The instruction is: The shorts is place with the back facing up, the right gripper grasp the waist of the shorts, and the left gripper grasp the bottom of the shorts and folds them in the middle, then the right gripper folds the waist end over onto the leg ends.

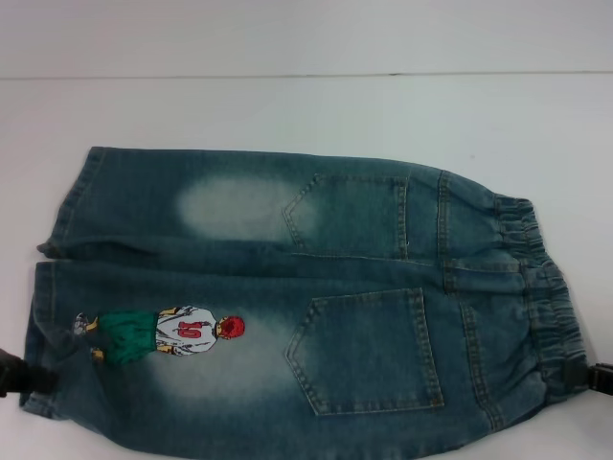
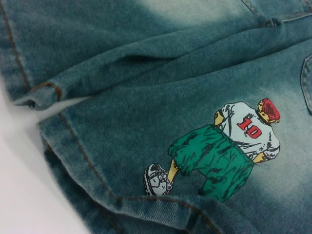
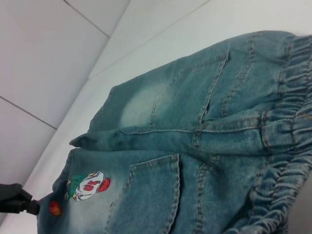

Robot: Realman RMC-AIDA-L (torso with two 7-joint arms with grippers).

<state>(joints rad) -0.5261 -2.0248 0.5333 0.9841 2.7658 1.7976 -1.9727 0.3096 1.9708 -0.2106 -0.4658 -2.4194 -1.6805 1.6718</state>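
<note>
Only the right wrist view shows a small orange ball beside the embroidered player. Blue-green faded denim shorts lie flat, pockets up, on the white desk, gathered waistband right, hems left. The left end effector grasps the near hem; the right end effector is at the near waistband.

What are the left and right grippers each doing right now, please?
Left gripper: at the shorts' leg hem; gripping it.
Right gripper: at the waistband; grip cannot be told.
</note>
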